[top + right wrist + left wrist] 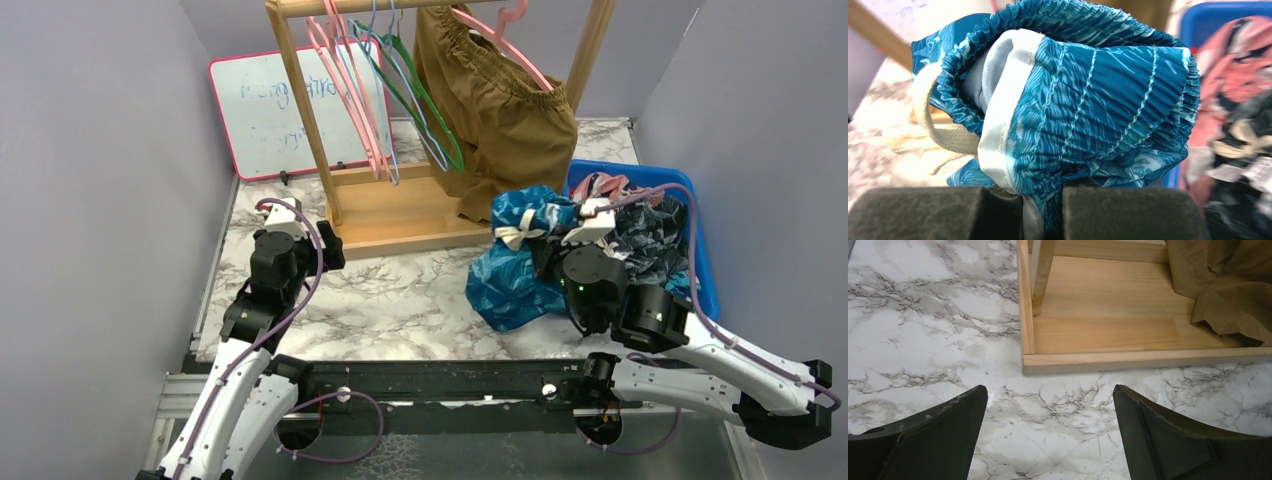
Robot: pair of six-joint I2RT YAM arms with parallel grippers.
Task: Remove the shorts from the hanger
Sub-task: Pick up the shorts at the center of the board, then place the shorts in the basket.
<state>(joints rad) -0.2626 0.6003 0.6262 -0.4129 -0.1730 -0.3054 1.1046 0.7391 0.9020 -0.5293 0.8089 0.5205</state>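
R jaws are clamped tight on the teal-blue patterned shorts (512, 280), pinching a fold of the gathered elastic waistband (1098, 95); the wrist cam shows the two pads nearly together w/ fabric squeezed between them and a white inner trim running down into the gap. A cream drawstring (923, 135) loops out at 9 o'clock of the bunch. From the top cam these shorts hang at approx 3 o'clock over the marble counter (400, 290), bunched up, lower part in the air, just beside the blue bin (703, 262), which is at their 3 o'clock. They're off any hanger. The bin holds more shorts in a heap: a pink-and-navy pair (603, 186) at its 12 o'clock end, a black patterned pair (650, 238) nearer the middle. The brownish-orange shorts (500, 110) are on a pink hanger (500, 40) at the R end of the wooden rack (400, 215), at 12 o'clock on the counter; their hems touch the rack's base board (1108, 315). Empty hangers (360, 90), pink, blue and green, bunch at 9 o'clock of them on the same rail. A whiteboard (270, 110) leans on the wall at approx 10 o'clock. L jaws are wide apart, empty, well above bare counter at 9 o'clock, pointing toward the rack base's near L corner.
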